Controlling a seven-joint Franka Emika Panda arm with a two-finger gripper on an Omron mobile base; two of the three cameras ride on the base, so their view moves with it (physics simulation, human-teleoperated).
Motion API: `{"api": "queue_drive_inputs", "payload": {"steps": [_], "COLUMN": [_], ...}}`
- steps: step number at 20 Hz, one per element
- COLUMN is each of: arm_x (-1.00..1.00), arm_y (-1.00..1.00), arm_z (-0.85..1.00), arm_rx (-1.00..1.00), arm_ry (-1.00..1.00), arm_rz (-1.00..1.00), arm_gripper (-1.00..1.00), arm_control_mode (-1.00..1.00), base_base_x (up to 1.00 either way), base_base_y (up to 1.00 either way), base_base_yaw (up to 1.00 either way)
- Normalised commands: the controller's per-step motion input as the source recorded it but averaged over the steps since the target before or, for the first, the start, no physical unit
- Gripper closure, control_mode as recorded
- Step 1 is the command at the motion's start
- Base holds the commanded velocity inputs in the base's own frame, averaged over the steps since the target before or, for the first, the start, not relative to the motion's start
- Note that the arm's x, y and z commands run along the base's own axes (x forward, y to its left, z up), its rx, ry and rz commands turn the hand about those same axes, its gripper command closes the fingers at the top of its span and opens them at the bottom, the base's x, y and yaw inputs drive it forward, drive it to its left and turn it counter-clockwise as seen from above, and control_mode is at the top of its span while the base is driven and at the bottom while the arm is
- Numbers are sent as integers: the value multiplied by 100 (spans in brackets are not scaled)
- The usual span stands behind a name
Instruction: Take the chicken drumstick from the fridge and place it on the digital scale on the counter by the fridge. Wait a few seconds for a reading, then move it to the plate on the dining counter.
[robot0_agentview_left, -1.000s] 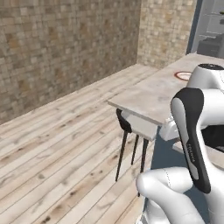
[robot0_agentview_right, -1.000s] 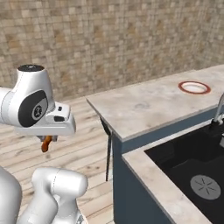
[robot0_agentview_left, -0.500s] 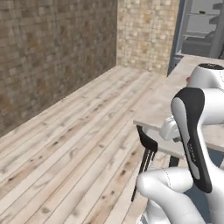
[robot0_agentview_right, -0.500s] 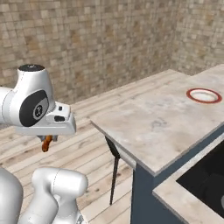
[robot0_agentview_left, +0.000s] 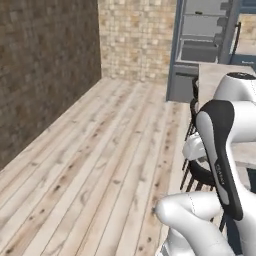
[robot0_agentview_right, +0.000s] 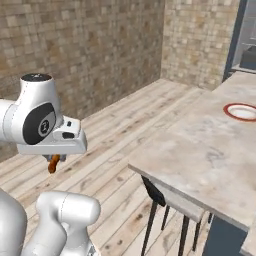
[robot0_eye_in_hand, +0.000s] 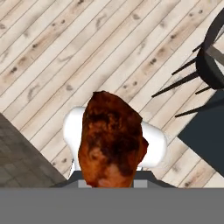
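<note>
Chicken drumstick (robot0_eye_in_hand: 112, 141) is clamped in the jaws of the gripper (robot0_agentview_right: 53, 161): mottled orange-brown, lumpy, glazed-looking meat w/ dark patches, fat end toward the hand cam. In right base view it hangs as a thin orange-brown stub (robot0_agentview_right: 53, 163) under the white blocky hand, over bare floor (robot0_agentview_right: 120, 125), well apart from the table (robot0_agentview_right: 210, 150).

Table = dining counter, beige marbled stone slab, square corner + straight thin edge nearest the arm, dark blue side below. Plate (robot0_agentview_right: 242, 111), round, white w/ red-orange rim, sits at the far right end of it, cut by the frame edge. Black stool (robot0_agentview_right: 162, 210), thin splayed legs, tucked under the near corner.

Floor: pale wood planks, knotty, wide open room to the left. Walls (robot0_agentview_left: 45, 70) rough brown/tan stone tile. Fridge (robot0_agentview_left: 202, 47) grey, tall, open w/ pale shelves, dark blue-grey edge, at far end beyond the table.
</note>
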Motion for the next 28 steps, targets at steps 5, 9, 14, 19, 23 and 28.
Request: {"api": "queue_drive_inputs", "payload": {"steps": [5, 9, 14, 19, 23, 28], "arm_x": [0, 0, 0, 0, 0, 0], "arm_y": [0, 0, 0, 0, 0, 0], "arm_z": [0, 0, 0, 0, 0, 0], "arm_rx": [0, 0, 0, 0, 0, 0], "arm_ry": [0, 0, 0, 0, 0, 0], "arm_rz": [0, 0, 0, 0, 0, 0], "arm_gripper": [100, 100, 100, 100, 100, 100], "arm_control_mode": [100, 100, 100, 100, 100, 100], "base_base_x": [74, 79, 82, 84, 83, 75], "base_base_y": [99, 89, 84, 82, 81, 80], "base_base_yaw": [-56, -63, -65, -67, -67, -68]}}
